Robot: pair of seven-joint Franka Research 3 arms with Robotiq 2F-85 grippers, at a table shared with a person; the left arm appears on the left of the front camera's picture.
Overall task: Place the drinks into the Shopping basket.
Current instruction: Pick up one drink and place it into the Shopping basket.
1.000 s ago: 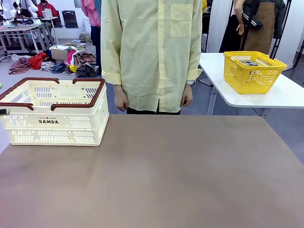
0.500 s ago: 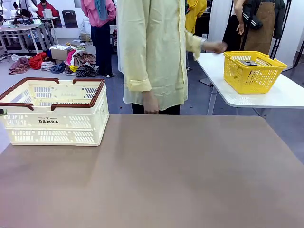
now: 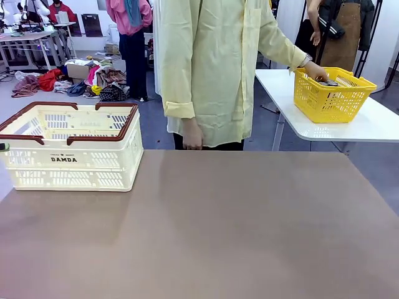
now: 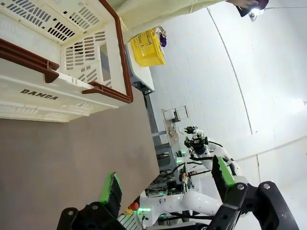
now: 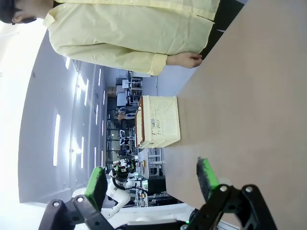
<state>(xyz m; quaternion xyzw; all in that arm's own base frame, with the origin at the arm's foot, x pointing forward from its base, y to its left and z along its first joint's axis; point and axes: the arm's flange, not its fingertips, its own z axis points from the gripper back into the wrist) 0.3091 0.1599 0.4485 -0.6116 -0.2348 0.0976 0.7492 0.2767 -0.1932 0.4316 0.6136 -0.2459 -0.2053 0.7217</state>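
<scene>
Across the table, the Shopping basket stands at far left, open top up, its long side running left to right and its DAMDA print facing the robot. The person's hand reaches into a yellow basket on the side table. The wrist views add the left gripper and right gripper, both gaping wide and empty.

cream shopping basket w/ brown rim, upright

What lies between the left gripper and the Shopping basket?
Bare brown tabletop, in the left wrist view: nothing stands between the open left gripper and the Shopping basket.
</scene>
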